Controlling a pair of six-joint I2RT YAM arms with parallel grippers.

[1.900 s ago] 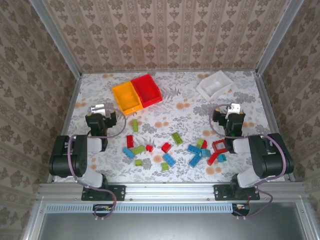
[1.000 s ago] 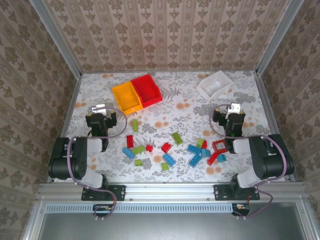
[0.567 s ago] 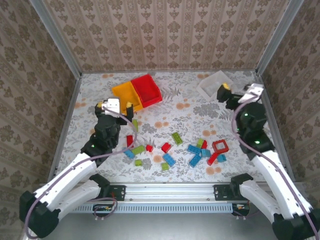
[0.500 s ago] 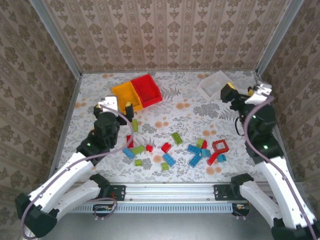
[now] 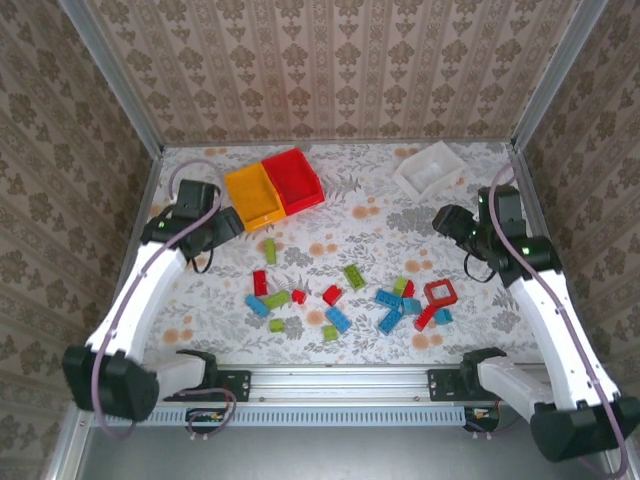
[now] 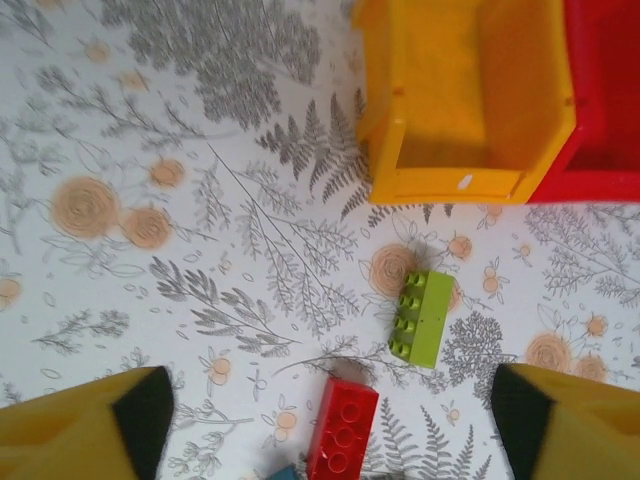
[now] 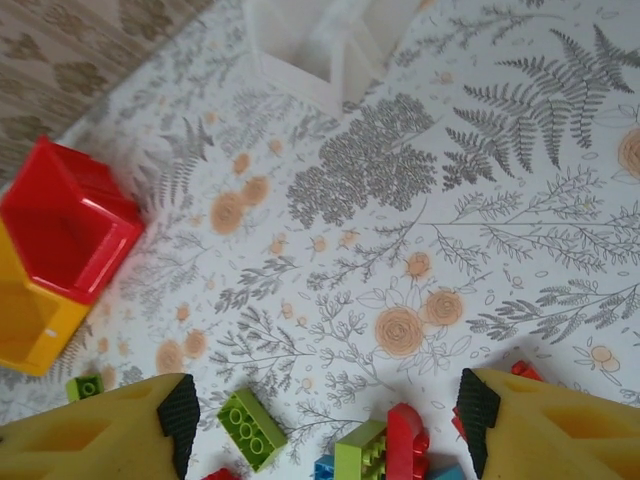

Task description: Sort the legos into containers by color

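Observation:
Red, blue and olive green legos lie scattered across the near middle of the table, among them a red square frame (image 5: 439, 292). The orange-yellow bin (image 5: 255, 195) and red bin (image 5: 295, 180) stand side by side at the back left, and the white bin (image 5: 428, 168) at the back right. My left gripper (image 5: 215, 226) hovers open just left of the orange-yellow bin (image 6: 470, 90), over bare tabletop. My right gripper (image 5: 448, 222) hangs open in front of the white bin (image 7: 320, 40), above bare tabletop; nothing sits between its fingers (image 7: 550, 420).
Metal frame rails (image 5: 340, 380) edge the table on all sides, with patterned walls beyond. A cluster of blue, green and red bricks (image 5: 400, 300) lies near the red frame. A band of bare flowered tabletop (image 5: 370, 215) runs between the bins and the bricks.
Both arms have unfolded from their rest pose at the near edge. The left gripper has come beside the orange-yellow bin, the right in front of the white bin. The bricks have not moved.

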